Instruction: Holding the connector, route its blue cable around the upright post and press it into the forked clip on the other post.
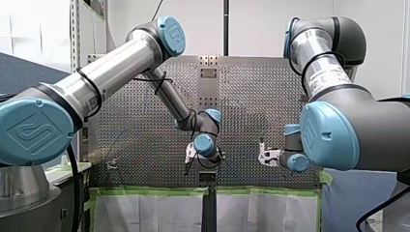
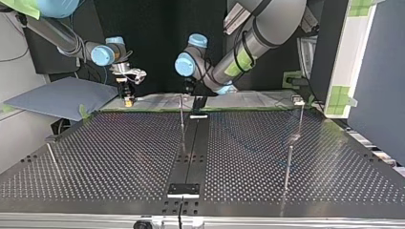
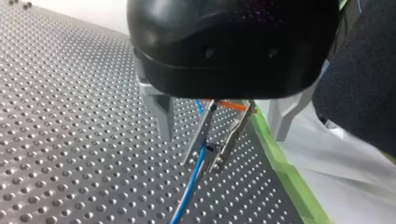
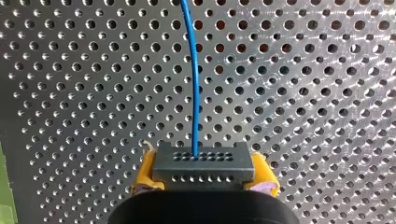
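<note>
By the taped edge of the counter (image 4: pixel 303 93), clamps the connector (image 4: pixel 204 163) in the right hand (image 4: pixel 204 176), blue cable (image 4: pixel 196 84) running ahead. Holds the left hand (image 3: pixel 219 135) open, cable between its fingers.

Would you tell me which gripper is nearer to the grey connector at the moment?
Right. My right gripper clamps the connector between its yellow pads; my left gripper is apart from it, open, at the top view's middle beside a thin post.

A black strip (image 2: pixel 193 143) divides the perforated table (image 2: pixel 119 152). Green tape (image 1: pixel 154 191) edges the table, white sheeting (image 1: pixel 145 212) just beyond; a blue-grey panel (image 2: pixel 62 98) lies off its corner.
</note>
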`<control>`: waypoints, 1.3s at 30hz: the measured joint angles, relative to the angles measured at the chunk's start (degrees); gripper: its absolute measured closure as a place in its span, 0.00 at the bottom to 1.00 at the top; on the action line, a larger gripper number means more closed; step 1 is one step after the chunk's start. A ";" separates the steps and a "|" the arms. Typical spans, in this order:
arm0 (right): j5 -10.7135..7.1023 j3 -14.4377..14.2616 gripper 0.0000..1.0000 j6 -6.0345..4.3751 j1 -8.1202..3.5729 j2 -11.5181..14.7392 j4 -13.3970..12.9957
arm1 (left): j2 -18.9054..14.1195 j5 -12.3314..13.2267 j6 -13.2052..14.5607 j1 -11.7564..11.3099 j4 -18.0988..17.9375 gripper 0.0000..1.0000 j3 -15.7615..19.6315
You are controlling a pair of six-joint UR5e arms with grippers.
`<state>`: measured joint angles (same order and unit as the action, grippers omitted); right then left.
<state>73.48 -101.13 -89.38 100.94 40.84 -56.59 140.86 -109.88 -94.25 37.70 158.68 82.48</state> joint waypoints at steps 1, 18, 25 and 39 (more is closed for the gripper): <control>0.00 0.00 1.00 0.02 0.00 0.00 0.03 | -0.01 -0.09 0.27 0.16 0.01 0.00 0.00; 0.00 0.01 1.00 0.06 0.00 0.00 0.24 | -0.04 -0.98 1.53 1.74 0.02 0.00 -0.01; 0.00 0.01 1.00 0.06 0.00 0.00 0.24 | -0.04 -0.98 1.53 1.77 0.06 0.00 0.01; 0.00 0.00 1.00 0.14 0.00 0.00 0.32 | -0.03 -1.02 0.67 1.79 0.06 0.00 0.00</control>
<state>73.48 -101.14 -89.24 100.94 40.84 -56.26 140.83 -110.90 -93.58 39.50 158.74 82.48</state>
